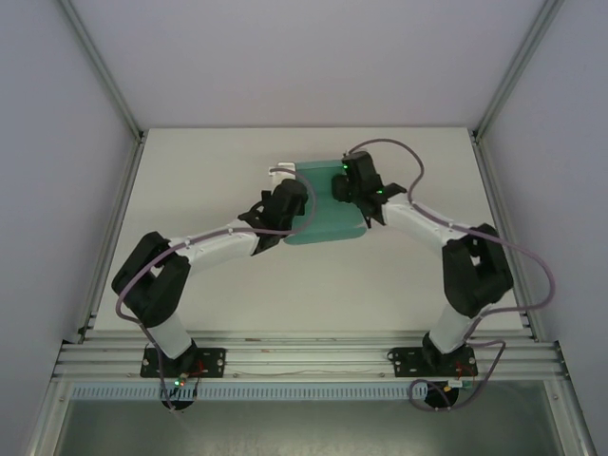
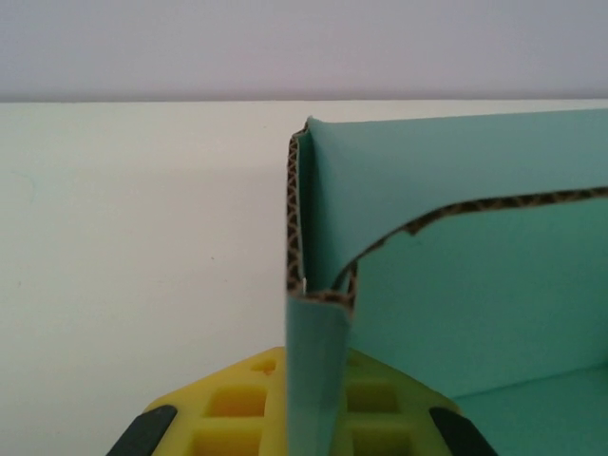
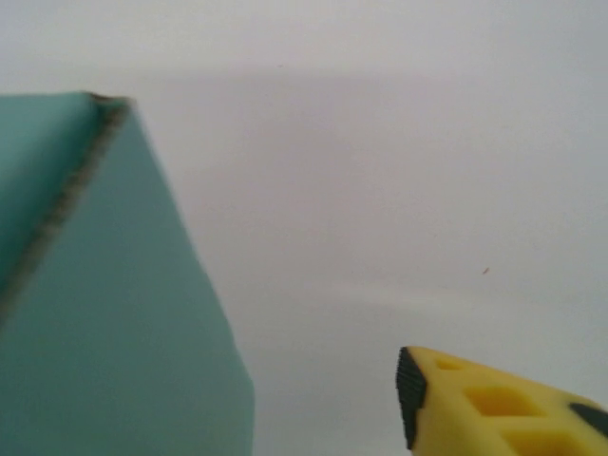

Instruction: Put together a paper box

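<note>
1. One left gripper [image 2: 304, 418] sits at the far-left corner of the single paper box [image 2: 475, 285], its fingers closed on one upright flap (corrugated edge showing).
2. One right gripper [image 1: 344, 182] is at the box's far edge; I cannot tell how wide it is.

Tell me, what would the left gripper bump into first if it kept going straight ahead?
Probably the paper box: its teal corner stands right ahead of the left gripper, with one flap reaching down to its tip. Depth is hard to judge.
</note>
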Motion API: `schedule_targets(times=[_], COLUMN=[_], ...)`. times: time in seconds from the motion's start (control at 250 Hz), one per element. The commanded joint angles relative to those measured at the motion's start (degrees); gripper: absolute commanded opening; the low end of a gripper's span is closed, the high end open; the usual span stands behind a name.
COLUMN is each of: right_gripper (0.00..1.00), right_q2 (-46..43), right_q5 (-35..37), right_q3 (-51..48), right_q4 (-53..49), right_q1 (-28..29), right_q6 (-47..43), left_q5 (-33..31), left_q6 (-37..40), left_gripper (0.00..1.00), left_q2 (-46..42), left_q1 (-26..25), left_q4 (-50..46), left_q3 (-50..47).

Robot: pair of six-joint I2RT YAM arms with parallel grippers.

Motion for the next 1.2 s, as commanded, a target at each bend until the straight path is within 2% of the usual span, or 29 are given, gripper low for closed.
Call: schedule_targets(times=[0.0,0.128,0.156,0.168,0.22,0.272,0.368,0.5,0.632,0.72,0.799,0.859,0.999,1.083,1.195], right_gripper=[0.65,0.88,0.99,1.0,1.0,1.0,1.0,1.0,1.0,1.0,1.0,1.0,1.0,1.0,1.0], right_q2=[-4.77,-9.38,-10.61,-11.14,-13.44,-16.33,-22.21,-29.19,-33.76,-34.97,-35.81,-35.99,-35.52,-35.41,-35.5], right_q5=[-9.44,-15.3,-17.45,-18.23,-21.31,-20.7,-12.92,-2.06,0.06,0.68,-3.07,-6.96,-12.7,-11.88,-10.9], right_q3=[-3.06,-5.54,-6.09,-6.35,-7.77,-9.74,-13.24,-15.39,-15.63,-15.61,-16.64,-17.51,-17.52,-17.64,-18.22], right_q4=[5.67,4.8,4.46,4.41,5.01,6.63,9.05,5.52,-3.38,-9.25,-12.22,-13.72,-17.93,-19.08,-19.36], right_q1=[-1.13,-1.24,-1.29,-1.33,-1.31,-1.4,-1.79,-3.44,-5.12,-6.58,-7.55,-8.25,-8.7,-8.78,-8.93], right_q6=[-4.49,-4.3,-4.45,-4.48,-4.35,-2.8,1.13,4.99,4.88,6.1,5.94,6.58,5.77,5.54,5.38], left_q5=[-0.6,1.54,1.81,1.95,2.89,4.2,8.43,20.82,33.14,35.6,35.66,38.47,36.54,32.56,29.17], left_q6=[0.75,1.13,1.06,0.99,1.1,1.01,2.41,8.24,19.9,29.58,36.79,42.91,49.53,50.78,51.0], left_gripper=[0.0,0.0,0.0,0.0,0.0,0.0,0.0,0.0,0.0,0.0,0.0,0.0,0.0,0.0,0.0], left_q2=[-1.96,-1.66,-1.72,-1.72,-1.91,-2.1,-2.46,-2.1,0.91,3.74,5.8,7.41,12.46,16.8,19.98], left_q1=[0.95,1.19,1.28,1.39,1.74,2.27,3.28,5.9,8.1,7.79,6.9,6.03,2.3,0.17,-0.43], left_q4=[0.45,-0.49,-0.58,-0.65,-0.34,-0.08,0.21,-2.15,-12.68,-24.83,-33.92,-41.78,-55.9,-59.16,-57.27], left_q3=[-0.2,0.56,0.52,0.52,0.22,-0.13,-0.54,0.99,7.68,13.72,16.73,18.8,24.79,27.45,28.91])
